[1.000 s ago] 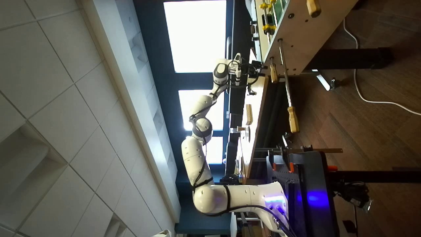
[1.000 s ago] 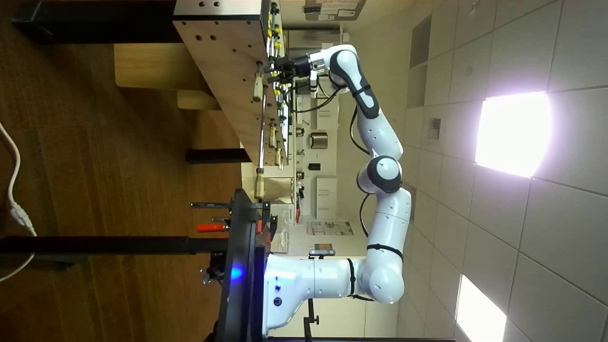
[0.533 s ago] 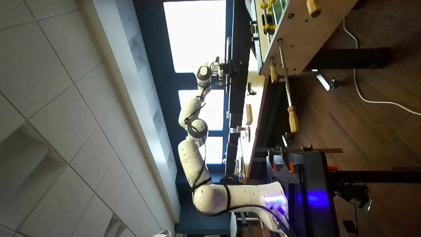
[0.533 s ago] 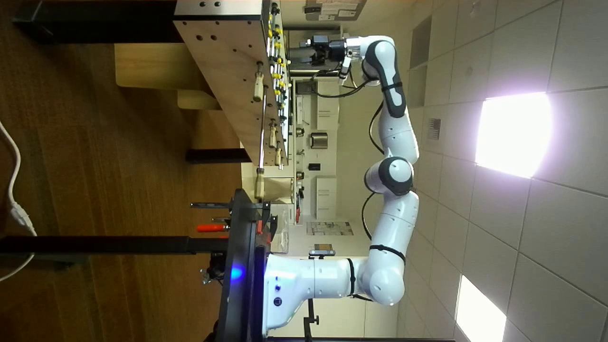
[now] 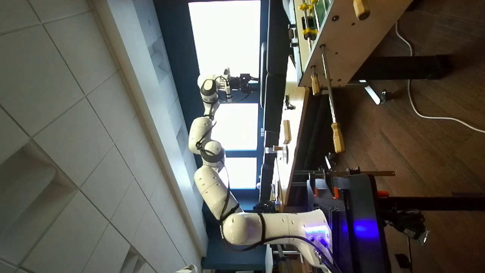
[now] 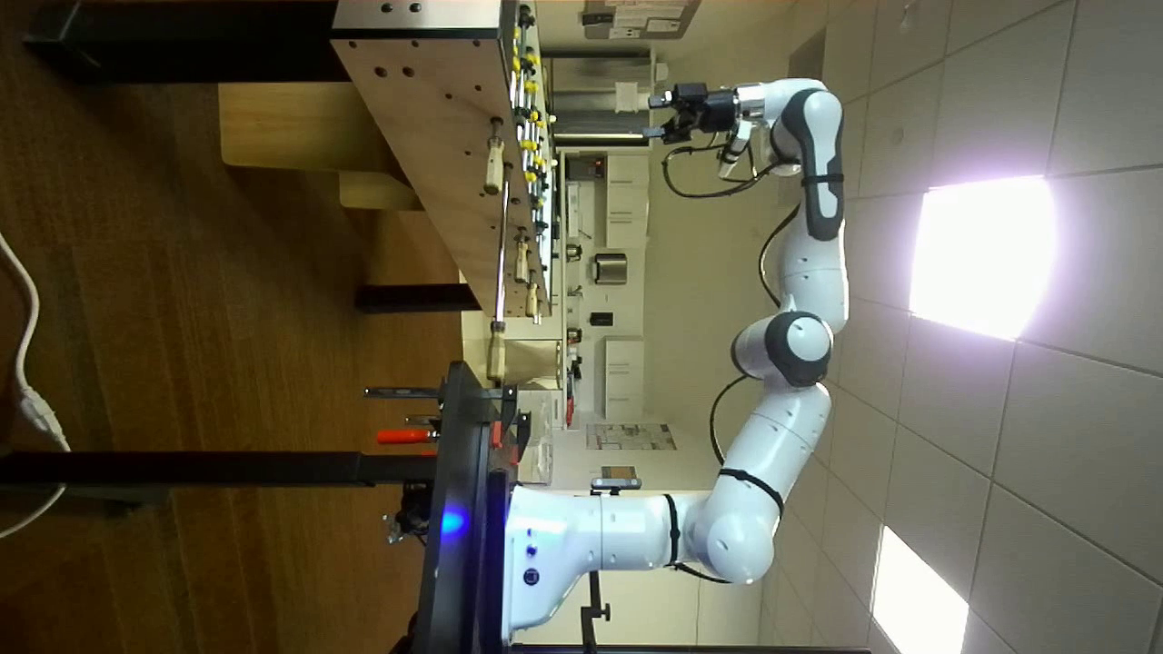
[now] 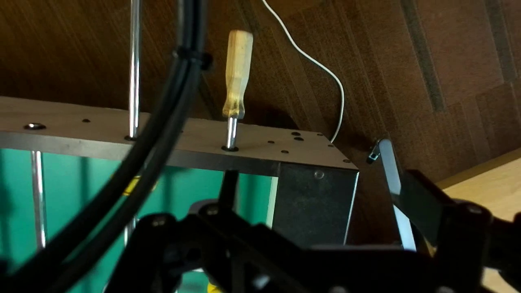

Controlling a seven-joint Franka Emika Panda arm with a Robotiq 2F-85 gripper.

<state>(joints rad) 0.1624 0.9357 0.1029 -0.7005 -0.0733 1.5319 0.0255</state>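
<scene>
My gripper (image 7: 322, 181) stands open, holding nothing, its fingers (image 7: 230, 189) wide apart. Both exterior pictures lie on their side; there the gripper (image 6: 658, 116) (image 5: 254, 85) hangs well above a foosball table, touching nothing. The table's wooden side wall (image 6: 436, 136) carries metal rods with pale wooden handles. Nearest below the jaws is a short handle (image 7: 238, 73) by the table's corner, upright in the wrist view. A long pulled-out rod ends in another handle (image 6: 496, 354) (image 5: 338, 137). Yellow and black player figures (image 5: 310, 33) sit on rods over the green field (image 7: 61, 195).
Black cables (image 7: 163, 118) cross the wrist view. The arm's black base table (image 6: 463, 427) bears clamps with red grips (image 6: 404, 437). A lit bench (image 5: 297, 93) with small items stands behind. On the floor run a white cable (image 5: 432, 115) and a pale bar (image 5: 372, 94).
The gripper has risen from close by the short handle at the table's edge to well above the table. Its fingers now stand wider apart. Rods and handles look unmoved.
</scene>
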